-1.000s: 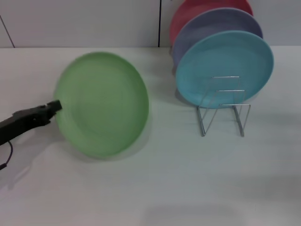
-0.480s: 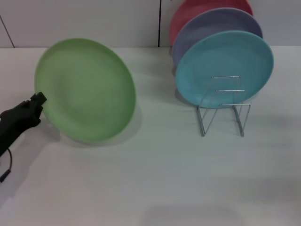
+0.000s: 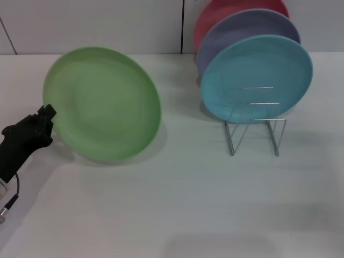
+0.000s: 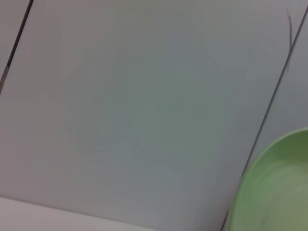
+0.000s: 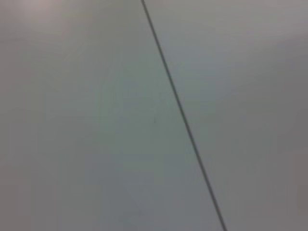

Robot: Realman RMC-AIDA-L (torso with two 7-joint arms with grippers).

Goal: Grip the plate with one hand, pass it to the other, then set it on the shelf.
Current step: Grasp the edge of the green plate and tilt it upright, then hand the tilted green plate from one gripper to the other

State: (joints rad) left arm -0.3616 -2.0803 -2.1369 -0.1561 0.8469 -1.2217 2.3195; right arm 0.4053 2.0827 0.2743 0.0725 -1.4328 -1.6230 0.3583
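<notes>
A white counter seen from above & in front. On the robot's left, the left end effector, black, is clamped on the outer edge of a light green plate. The plate is lifted off the counter & tilted almost upright, its hollow face turned toward the camera, a soft shadow beneath it. The left wrist view shows only one curved slice of that green plate against a pale panelled wall.

To the right, well apart from the green plate, stands the shelf, a small silver wire rack. A turquoise plate leans in it, w/ a lavender plate & a red plate behind. The front wire slots look free.

The right end effector is not in view; its wrist cam shows wall only.

Risks, as judged from here:
- Grip is on the rim alone, at one side. The plate's weight hangs far from the pinch, so it could pivot or slip out, esp. w/ smooth plastic.
- Handover not yet done. If the left lets go before the other arm has a firm hold, the plate drops.
- On approach to the shelf, the wide plate could knock the turquoise plate or tip the light wire rack.
</notes>
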